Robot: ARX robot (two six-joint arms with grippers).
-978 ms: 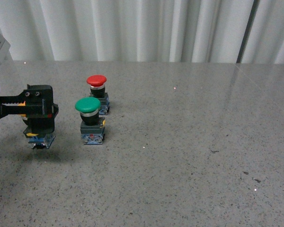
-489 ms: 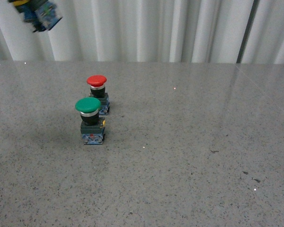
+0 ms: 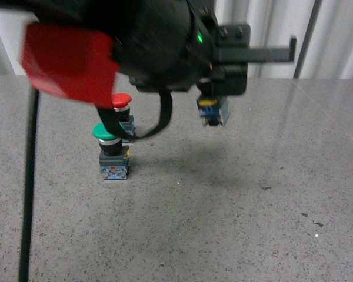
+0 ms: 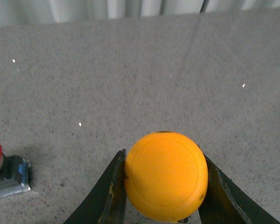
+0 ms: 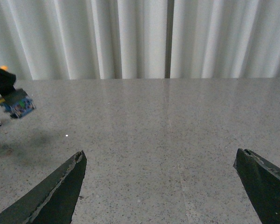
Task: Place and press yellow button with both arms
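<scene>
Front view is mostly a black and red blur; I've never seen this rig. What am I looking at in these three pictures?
That blur is the robot's left arm, close to the body camera. The other two pictures come from cameras on each wrist. The left hand is shut on the yellow button, held above the grey table. The right hand is open and empty. A green button and a red button stand on the table.

A grey speckled table [image 3: 253, 205] runs back to a white pleated curtain [image 5: 130, 37] hanging along its far edge. Small bright glints dot the tabletop.
</scene>
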